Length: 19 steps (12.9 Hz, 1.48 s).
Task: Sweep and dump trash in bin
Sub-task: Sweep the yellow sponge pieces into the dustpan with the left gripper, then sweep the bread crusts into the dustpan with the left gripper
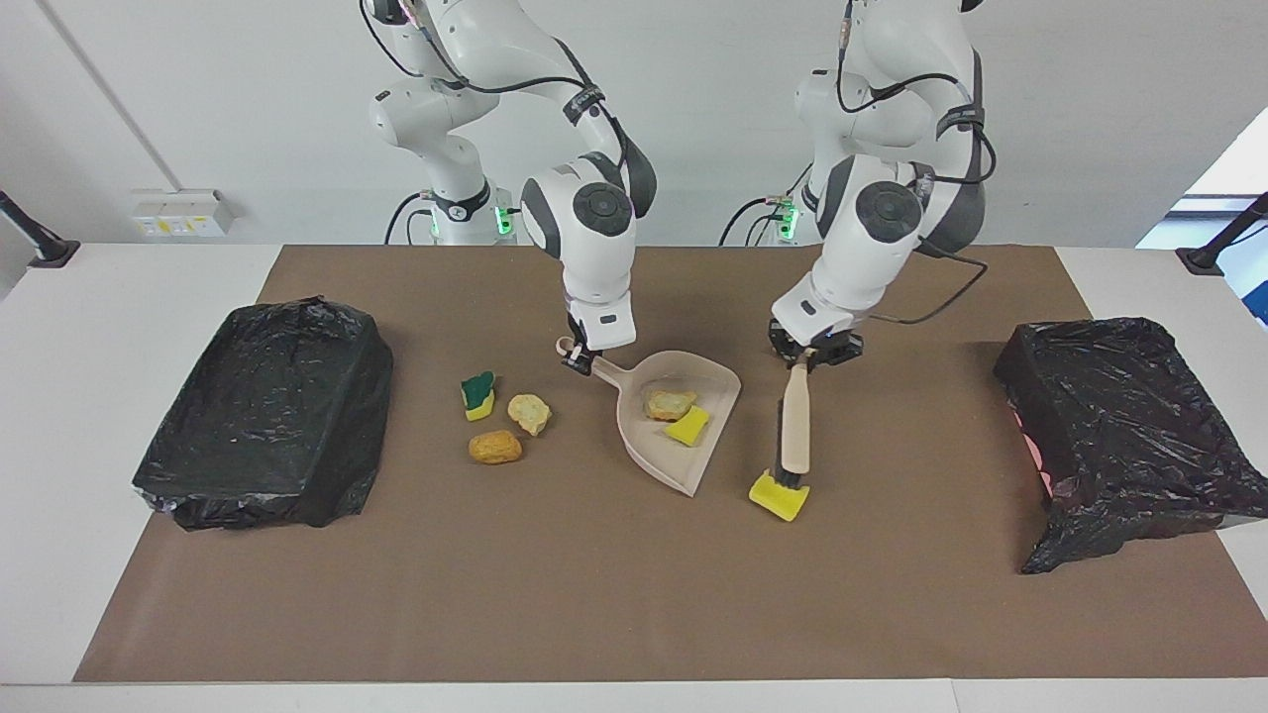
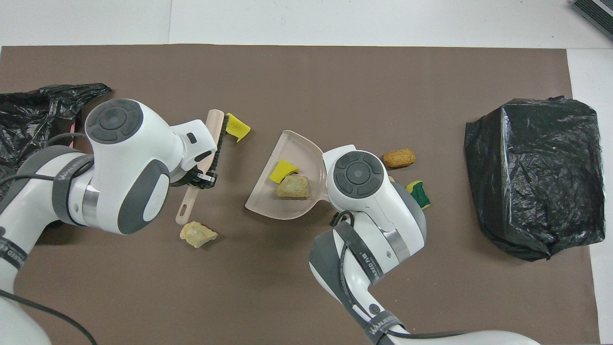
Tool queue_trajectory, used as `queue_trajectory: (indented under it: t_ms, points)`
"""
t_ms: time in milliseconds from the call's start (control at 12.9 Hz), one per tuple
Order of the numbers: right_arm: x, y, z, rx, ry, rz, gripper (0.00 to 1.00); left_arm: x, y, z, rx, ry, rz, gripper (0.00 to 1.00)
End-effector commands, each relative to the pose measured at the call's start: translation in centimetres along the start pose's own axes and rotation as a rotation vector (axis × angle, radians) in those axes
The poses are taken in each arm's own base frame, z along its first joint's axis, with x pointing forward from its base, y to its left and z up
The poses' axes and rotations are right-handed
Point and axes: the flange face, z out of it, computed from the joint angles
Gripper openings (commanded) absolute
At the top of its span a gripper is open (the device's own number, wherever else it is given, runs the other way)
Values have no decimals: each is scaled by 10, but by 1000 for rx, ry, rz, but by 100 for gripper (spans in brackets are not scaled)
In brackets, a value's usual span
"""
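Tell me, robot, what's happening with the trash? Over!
Left gripper shut on brush, bristles at yellow sponge bit. Right gripper shut on dustpan handle. Two pieces in pan. Nothing blocking.

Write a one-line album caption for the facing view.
Left gripper sets a beige-handled brush against a yellow sponge bit; right gripper holds a beige plastic dustpan carrying two pieces.

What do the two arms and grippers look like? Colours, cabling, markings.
Both arms have glossy white shells with dark grey joint bands and round grey joint caps. Black cables loop outside along the links, held by black straps with white lettering. Green lights glow at both bases. The left gripper and right gripper are small and black below white wrist housings.
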Motion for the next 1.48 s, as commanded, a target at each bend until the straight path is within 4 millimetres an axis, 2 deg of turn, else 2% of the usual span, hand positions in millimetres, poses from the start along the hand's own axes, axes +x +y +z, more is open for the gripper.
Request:
queue_trajectory:
  t_ms: [0, 78, 233, 311, 467, 545, 778, 1012, 1167, 1245, 1401]
  points:
    - [-7, -4, -2, -18, 8, 34, 0, 43, -34, 1, 64, 20, 79, 0]
    - [-7, -4, -2, -18, 8, 34, 0, 46, -61, 9, 87, 9, 100, 0]
    - [-7, -4, -3, -18, 10, 34, 0, 59, -63, 28, 89, 14, 111, 0]
    - [-7, -4, -3, -18, 10, 35, 0, 59, -61, 35, 82, 7, 113, 0]
    - [-7, -4, -3, -18, 10, 35, 0, 56, -32, 59, 39, -10, 134, 0]
    - [-7, -4, -2, -18, 8, 35, 0, 50, -25, 63, 18, -31, 133, 0]
    - [-7, -4, -3, -18, 10, 35, 0, 36, 26, 67, -38, -95, 166, 0]
    - [-7, -4, -3, -17, 10, 36, 0, 6, 86, 54, -48, -146, 179, 0]
    - [-7, -4, -2, -16, 9, 36, 0, -5, 128, 46, -43, -147, 149, 0]
    - [-7, -4, -2, -16, 9, 36, 0, -10, 142, 39, -38, -140, 127, 0]
    - [-7, -4, -2, -16, 9, 36, 0, -21, 137, 19, -42, -160, 94, 0]
